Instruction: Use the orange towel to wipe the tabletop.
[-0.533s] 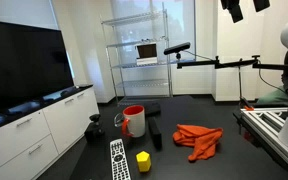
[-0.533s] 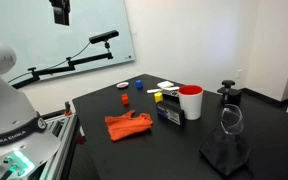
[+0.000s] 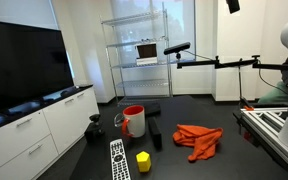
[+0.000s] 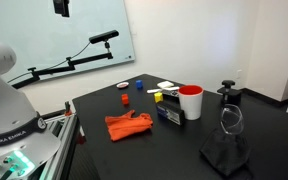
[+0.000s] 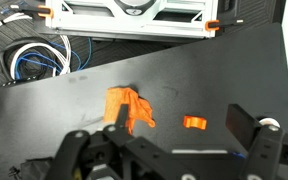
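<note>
The orange towel (image 3: 198,138) (image 4: 129,124) lies crumpled on the black tabletop (image 4: 184,150) (image 3: 174,165), near the edge closest to the robot base. My gripper (image 3: 233,5) (image 4: 61,7) hangs high above the table, at the top edge of both exterior views. In the wrist view the gripper (image 5: 179,122) looks straight down, open, with nothing between its fingers (image 5: 242,126). The towel (image 5: 127,106) shows far below, next to one finger, on the tabletop (image 5: 204,70).
A red-rimmed white mug (image 3: 133,120) (image 4: 191,102) stands mid-table beside a dark box (image 4: 168,113). A remote (image 3: 118,158), a yellow block (image 3: 143,160), a small orange block (image 5: 193,122) (image 4: 124,99), a black cloth (image 4: 227,152) and a camera boom (image 3: 214,62) are also here.
The gripper has risen a little further out of the top of both exterior views. The towel and the other objects have not moved.
</note>
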`<action>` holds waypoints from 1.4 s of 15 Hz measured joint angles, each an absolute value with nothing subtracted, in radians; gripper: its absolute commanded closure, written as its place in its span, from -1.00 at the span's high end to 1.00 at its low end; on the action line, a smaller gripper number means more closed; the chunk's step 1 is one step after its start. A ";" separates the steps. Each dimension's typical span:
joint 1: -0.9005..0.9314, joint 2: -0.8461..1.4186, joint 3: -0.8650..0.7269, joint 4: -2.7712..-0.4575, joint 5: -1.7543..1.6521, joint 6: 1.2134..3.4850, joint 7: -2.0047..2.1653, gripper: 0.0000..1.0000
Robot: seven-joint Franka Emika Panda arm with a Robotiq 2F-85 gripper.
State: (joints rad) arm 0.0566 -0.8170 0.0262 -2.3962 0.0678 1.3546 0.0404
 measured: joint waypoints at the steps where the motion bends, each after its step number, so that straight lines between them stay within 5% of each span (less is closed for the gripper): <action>1: 0.057 -0.817 0.026 -2.396 0.068 1.355 0.040 1.00; 21: 0.056 -0.844 0.013 -2.408 0.088 1.333 0.040 1.00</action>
State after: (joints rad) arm 0.0557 -0.8439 0.0131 -2.4084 0.0878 1.3328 0.0397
